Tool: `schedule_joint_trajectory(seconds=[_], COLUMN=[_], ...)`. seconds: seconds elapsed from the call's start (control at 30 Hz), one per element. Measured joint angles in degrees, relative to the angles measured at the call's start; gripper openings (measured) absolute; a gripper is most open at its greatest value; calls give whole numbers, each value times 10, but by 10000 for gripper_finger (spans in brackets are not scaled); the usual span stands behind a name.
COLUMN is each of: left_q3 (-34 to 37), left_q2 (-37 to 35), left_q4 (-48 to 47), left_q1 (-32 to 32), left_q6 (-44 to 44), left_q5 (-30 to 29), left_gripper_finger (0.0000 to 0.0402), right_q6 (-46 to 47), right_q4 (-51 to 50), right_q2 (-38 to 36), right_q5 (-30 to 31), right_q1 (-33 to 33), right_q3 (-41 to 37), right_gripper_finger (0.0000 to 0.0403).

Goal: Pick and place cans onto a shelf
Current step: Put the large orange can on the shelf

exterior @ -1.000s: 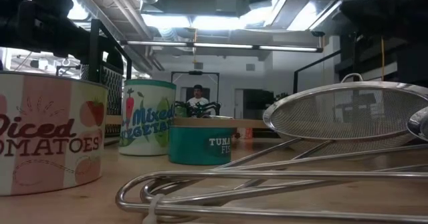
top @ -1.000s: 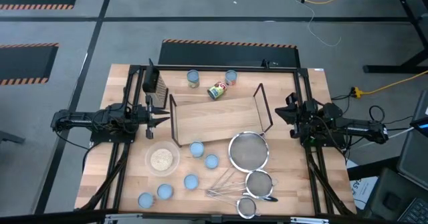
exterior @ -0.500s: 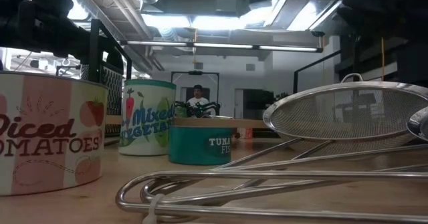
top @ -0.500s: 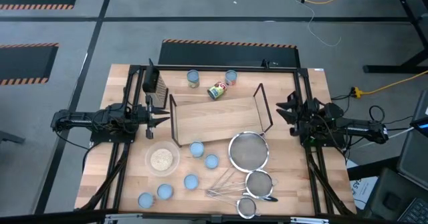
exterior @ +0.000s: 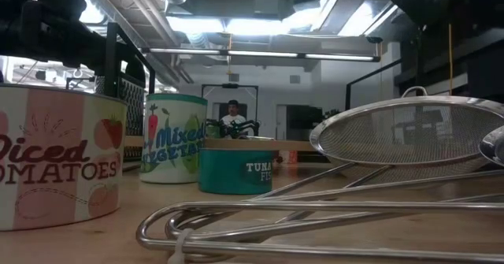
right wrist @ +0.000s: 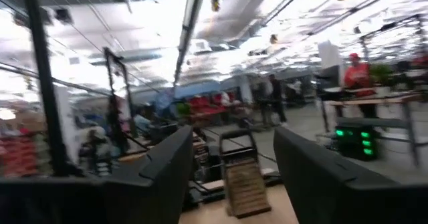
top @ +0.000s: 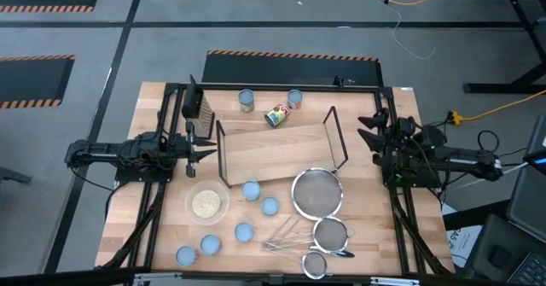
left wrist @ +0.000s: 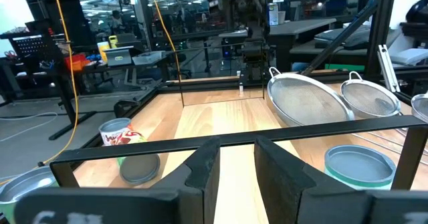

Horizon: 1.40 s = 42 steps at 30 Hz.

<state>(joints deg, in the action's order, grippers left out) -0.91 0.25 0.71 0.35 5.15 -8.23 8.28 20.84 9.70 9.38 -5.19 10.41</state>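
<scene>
The tomato can (exterior: 55, 158) is cut off by the low view's edge; the far person (exterior: 231, 114) is tiny.

— What sort of place was it?

— A large industrial robotics lab. The wooden table (top: 401, 243) stood on a grey floor marked with orange-and-black hazard tape (top: 290, 56), a yellow cable (top: 409, 0) trailing across it.

— And beyond?

— Exposed ducts and strip lights (exterior: 260, 24) overhead, workstations with monitors (left wrist: 120, 50), and a person (exterior: 231, 114) standing far down the hall.
</scene>
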Motion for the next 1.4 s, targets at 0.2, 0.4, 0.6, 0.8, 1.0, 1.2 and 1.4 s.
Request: schedule_joint_trajectory(seconds=[0.2,0.4,0.6,0.8,1.0,1.2,1.4], left_q3=[0,0,0,0,0,0,0], left_q2=[0,0,0,0,0,0,0], left_q4=[0,0,0,0,0,0,0], left_q1=[0,0,0,0,0,0,0], left_q6=[0,0,0,0,0,0,0], left_q5=[0,0,0,0,0,0,0], left_gripper_finger=[86,86,86,86,86,86,86], right_q6=[-28,-30,-71,-142,-148,-148,-146], right_q4=[-65,-207,-318,-351,-366,-367,-364], right_q2=[170,342,483,597,691,766,829], right_q5=[62,106,105,34,10,9,-33], right_q1=[-3,-39,-92,-140,-180,-213,-233], right_q3=[125,279,418,512,559,565,565], right_gripper_finger=[213,213,213,213,213,213,213])
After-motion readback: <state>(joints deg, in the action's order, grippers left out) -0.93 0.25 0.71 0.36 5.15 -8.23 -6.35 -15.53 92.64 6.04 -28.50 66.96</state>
